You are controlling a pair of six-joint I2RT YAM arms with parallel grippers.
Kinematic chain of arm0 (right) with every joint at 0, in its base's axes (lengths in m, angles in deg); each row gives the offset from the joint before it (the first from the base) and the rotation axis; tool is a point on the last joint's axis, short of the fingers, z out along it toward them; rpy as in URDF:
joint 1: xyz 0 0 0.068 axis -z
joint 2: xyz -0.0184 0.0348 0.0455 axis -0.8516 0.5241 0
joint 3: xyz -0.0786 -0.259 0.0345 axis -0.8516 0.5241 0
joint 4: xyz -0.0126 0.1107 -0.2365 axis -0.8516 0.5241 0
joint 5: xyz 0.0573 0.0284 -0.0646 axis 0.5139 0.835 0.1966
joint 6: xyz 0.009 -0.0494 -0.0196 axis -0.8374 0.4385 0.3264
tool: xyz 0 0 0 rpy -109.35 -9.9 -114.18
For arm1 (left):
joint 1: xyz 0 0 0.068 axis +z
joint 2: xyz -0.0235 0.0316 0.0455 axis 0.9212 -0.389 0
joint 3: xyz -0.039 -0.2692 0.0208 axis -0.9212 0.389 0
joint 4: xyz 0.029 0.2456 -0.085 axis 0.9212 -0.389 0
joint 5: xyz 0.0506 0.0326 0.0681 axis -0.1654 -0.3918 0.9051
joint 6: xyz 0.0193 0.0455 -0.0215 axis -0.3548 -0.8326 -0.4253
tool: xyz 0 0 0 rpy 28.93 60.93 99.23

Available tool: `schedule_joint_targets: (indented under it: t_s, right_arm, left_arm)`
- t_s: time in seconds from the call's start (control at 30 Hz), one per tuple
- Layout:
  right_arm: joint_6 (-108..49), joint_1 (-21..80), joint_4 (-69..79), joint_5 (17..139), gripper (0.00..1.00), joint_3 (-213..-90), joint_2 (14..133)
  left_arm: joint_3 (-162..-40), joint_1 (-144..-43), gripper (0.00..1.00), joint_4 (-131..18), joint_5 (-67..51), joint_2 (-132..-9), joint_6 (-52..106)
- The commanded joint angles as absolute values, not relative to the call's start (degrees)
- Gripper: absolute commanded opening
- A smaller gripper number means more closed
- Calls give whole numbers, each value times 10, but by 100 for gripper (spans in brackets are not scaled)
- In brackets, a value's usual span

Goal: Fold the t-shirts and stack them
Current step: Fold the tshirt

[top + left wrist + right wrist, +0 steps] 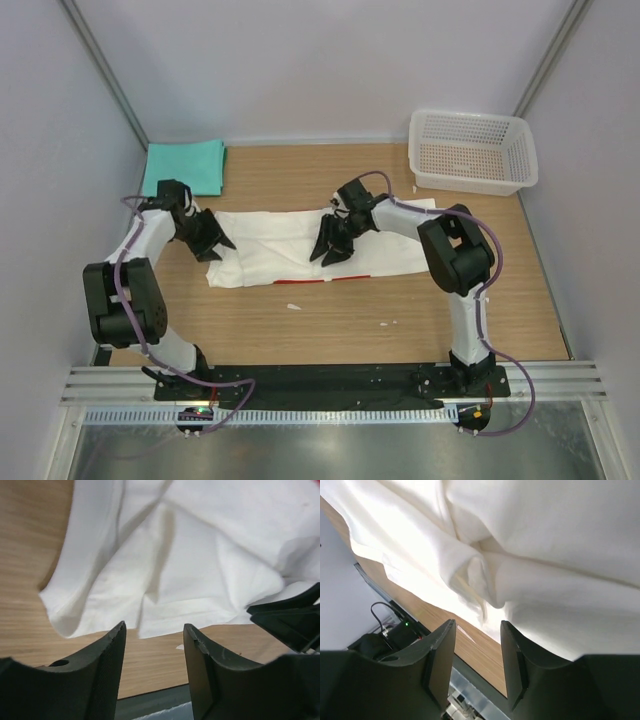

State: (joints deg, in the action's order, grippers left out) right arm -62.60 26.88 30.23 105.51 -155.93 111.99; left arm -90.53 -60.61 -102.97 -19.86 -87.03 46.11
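The white t-shirt (pixel 280 250) lies crumpled across the middle of the table, a thin strip of its red print showing along its near edge. It fills the left wrist view (pixel 190 565) and the right wrist view (pixel 545 555). The teal-green t-shirt (pixel 184 167) lies folded at the far left corner. My left gripper (pixel 215 245) is open and empty over the shirt's left end (pixel 154 630). My right gripper (pixel 333 250) is open and empty above the shirt's middle (pixel 477 630).
A white mesh basket (pixel 470 150) stands at the far right corner. Two small white scraps (pixel 293 306) lie on the bare wood in front of the shirt. Walls close in the table on three sides.
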Motion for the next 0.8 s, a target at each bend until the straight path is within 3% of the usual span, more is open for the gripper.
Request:
schedule_joint_targets:
  t_s: [0.0, 0.17, 0.37, 0.77]
  right_arm:
    - [-607, 284, 296, 1029, 47, -1608, 1102]
    - [-603, 288, 301, 1029, 42, -1668, 1146]
    - [-617, 290, 298, 1027, 33, -1702, 1174]
    - [-617, 291, 308, 1022, 32, -1687, 1171]
  left_arm:
    - [-950, -603, 49, -947, -254, -868, 476]
    - [-989, -604, 43, -936, -262, -951, 483]
    - [-1013, -604, 42, -937, -254, -980, 482]
    - [-1027, -608, 39, -932, -265, -1022, 496]
